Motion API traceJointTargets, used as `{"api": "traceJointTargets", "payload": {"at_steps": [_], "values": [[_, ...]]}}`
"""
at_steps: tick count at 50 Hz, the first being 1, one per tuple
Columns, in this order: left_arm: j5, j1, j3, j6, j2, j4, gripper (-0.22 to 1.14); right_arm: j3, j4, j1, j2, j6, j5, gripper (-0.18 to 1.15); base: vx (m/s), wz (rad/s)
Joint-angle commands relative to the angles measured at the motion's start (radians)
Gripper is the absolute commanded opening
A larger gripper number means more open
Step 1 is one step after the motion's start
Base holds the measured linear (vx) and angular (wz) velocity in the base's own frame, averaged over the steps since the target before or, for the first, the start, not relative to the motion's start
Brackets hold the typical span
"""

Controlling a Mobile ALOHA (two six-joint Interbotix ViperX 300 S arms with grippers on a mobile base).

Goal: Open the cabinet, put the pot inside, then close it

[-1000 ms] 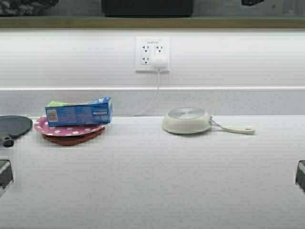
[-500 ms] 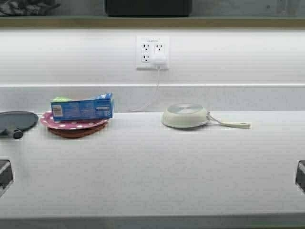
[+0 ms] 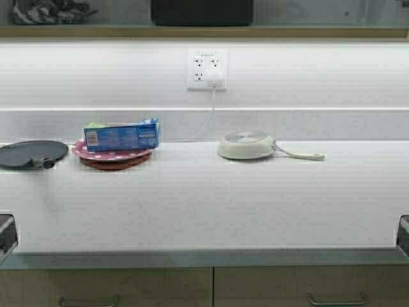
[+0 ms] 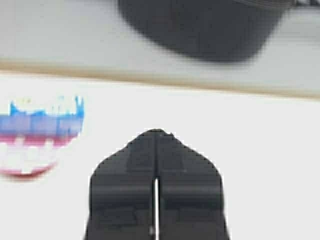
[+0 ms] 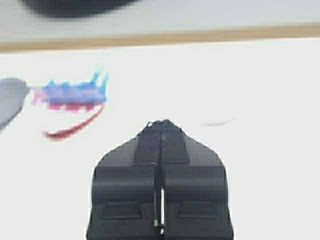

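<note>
The robot has backed away: the whole scene sits higher and smaller. The surface's (image 3: 204, 217) front edge and the drawers (image 3: 211, 288) below have come into view, and more of the pot (image 3: 202, 11) shows above.

1. A home kitchen: a long white bench (image 3: 204, 211) runs along a white backsplash with a wall outlet (image 3: 207, 69).
2. Cookware sits on it: a cream pan (image 3: 246, 145) and stacked plates (image 3: 112, 156).
3. Tan drawer fronts (image 3: 211, 288) show below.

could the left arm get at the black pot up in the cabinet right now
Probably not yet: the pot sits high beyond the counter, while the left gripper, shut, is parked low at the near edge.
</note>
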Motion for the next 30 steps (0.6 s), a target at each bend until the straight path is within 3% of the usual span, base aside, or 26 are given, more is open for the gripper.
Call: {"api": "traceJointTargets", "payload": {"at_steps": [1, 30], "values": [[0.006, 0.037, 0.026, 0.038, -0.026, 0.002, 0.03, 0.002, -0.003, 0.014, -0.025, -0.020, 0.005, 0.08, -0.19, 0.00], [0.149, 0.066, 0.006, 0.112, -0.107, 0.037, 0.03, -0.028, -0.014, -0.031, -0.163, -0.063, 0.156, 0.08, -0.21, 0.00]]}}
